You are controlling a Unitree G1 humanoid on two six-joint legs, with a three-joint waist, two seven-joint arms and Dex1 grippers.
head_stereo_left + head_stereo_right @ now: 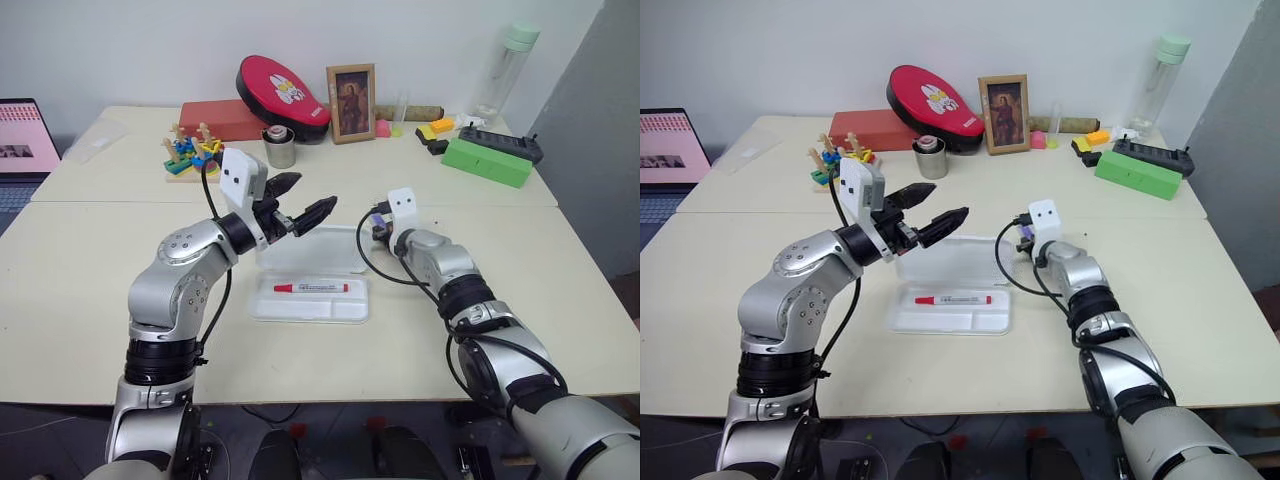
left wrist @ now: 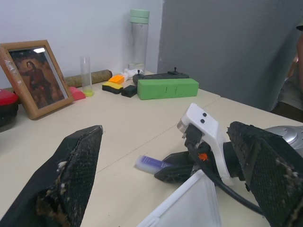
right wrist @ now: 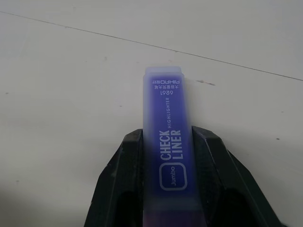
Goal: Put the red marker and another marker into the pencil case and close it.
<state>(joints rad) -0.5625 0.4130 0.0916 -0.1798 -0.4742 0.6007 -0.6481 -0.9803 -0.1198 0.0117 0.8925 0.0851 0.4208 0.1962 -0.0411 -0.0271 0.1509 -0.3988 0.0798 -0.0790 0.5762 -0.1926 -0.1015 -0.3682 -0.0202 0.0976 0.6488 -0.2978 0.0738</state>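
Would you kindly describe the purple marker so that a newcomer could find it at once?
Start at the open white pencil case mid-table, then look just past its far right corner. The purple marker sits between the right gripper fingers; it is stubby and printed "Check Liner", unlike the slim red marker inside the case.

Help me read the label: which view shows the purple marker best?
The right wrist view: the purple marker lies close up, print legible, between the right end effector fingers. The left wrist view shows just its tip; the eye views only a purple sliver.
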